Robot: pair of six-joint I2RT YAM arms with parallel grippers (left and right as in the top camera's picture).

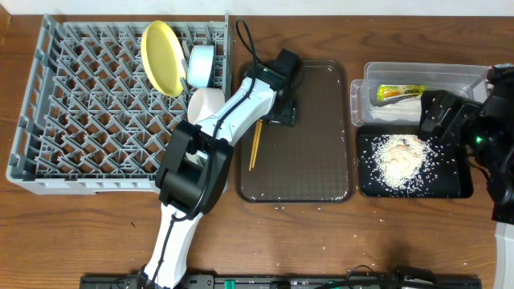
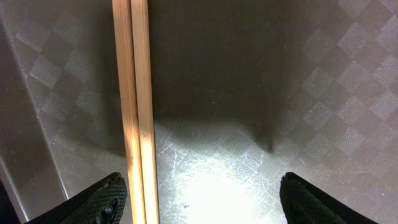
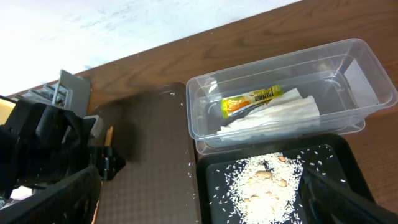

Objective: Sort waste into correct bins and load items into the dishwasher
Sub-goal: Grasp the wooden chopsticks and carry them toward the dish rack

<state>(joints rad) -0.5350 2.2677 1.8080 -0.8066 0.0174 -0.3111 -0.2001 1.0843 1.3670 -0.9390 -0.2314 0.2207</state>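
The wooden chopsticks (image 1: 255,144) lie together along the left side of the brown tray (image 1: 313,160). In the left wrist view the chopsticks (image 2: 135,106) run lengthwise just inside my left finger. My left gripper (image 2: 202,199) is open, low over the tray (image 2: 298,93), and also shows in the overhead view (image 1: 283,112). The yellow plate (image 1: 163,56), light-blue bowl (image 1: 201,66) and white bowl (image 1: 206,104) stand in the grey rack (image 1: 80,104). The sachet (image 3: 252,99) and napkin (image 3: 277,115) lie in the clear tub (image 3: 367,81). Rice scraps (image 3: 267,183) lie in the black tray (image 3: 214,168). My right gripper (image 3: 199,202) is open and empty above it.
Loose rice grains are scattered on the table by the brown tray's front edge (image 1: 281,207) and along its right rim (image 3: 191,165). The clear tub (image 1: 426,76) and black tray (image 1: 458,185) sit at the right. My left arm (image 1: 193,168) crosses the rack's corner.
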